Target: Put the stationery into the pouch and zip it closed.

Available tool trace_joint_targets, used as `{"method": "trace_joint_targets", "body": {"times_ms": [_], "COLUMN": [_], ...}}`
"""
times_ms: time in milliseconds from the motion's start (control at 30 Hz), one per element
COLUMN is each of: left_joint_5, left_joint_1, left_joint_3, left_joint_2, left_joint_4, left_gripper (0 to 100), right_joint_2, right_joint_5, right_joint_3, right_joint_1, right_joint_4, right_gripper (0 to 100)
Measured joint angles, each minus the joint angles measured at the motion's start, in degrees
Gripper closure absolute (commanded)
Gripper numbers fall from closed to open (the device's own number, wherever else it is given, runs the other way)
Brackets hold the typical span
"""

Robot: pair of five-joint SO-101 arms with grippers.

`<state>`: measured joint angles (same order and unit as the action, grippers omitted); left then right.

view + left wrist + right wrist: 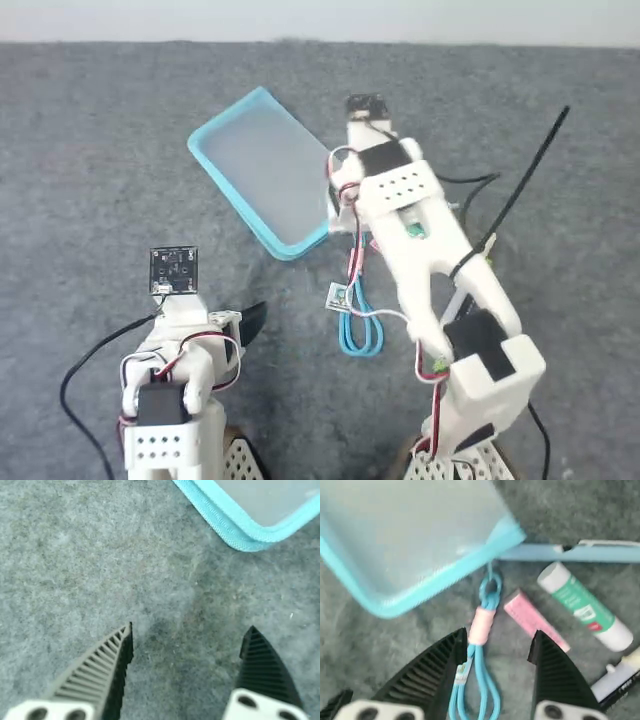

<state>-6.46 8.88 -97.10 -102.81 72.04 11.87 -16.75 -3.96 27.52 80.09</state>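
The light blue pouch (262, 168) lies flat at the table's middle back; its corners show in the wrist views (245, 527) (405, 535). From the zip end trails a blue cord loop (487, 615) (360, 328). My right gripper (497, 637) hovers open just over that cord, one finger on each side. Beside the cord lie a pink eraser (534, 619), a green-and-white glue stick (585, 605), a blue pen (580, 553) and a marker (620, 677). My left gripper (190, 630) stands open over bare felt in front of the pouch.
Grey felt (100, 150) covers the whole table. The right arm (430, 250) stretches over the stationery and hides most of it from above. A black cable (530, 170) runs at the right. Free room lies to the left and behind the pouch.
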Motion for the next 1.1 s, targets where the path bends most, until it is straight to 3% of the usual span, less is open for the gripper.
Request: {"method": "trace_joint_targets", "body": {"times_ms": [267,767,967,1100], "left_joint_5": [0.0,0.0,0.0,0.0], "left_joint_1": [0.0,0.0,0.0,0.0], "left_joint_3": [0.0,0.0,0.0,0.0], "left_joint_2": [0.0,0.0,0.0,0.0], "left_joint_4": [0.0,0.0,0.0,0.0], "left_gripper": [67,67,67,67], "right_joint_2": [0.1,7.8,7.8,7.8], "right_joint_5": [-0.2,-0.2,-0.2,-0.2], "right_joint_3": [11.3,12.9,12.9,12.9], "right_joint_1": [6.3,2.5,0.4,0.4], "right_joint_4": [-7.1,-17.1,-17.2,-17.2], "right_gripper": [79.4,79.5,92.4,94.7]}}
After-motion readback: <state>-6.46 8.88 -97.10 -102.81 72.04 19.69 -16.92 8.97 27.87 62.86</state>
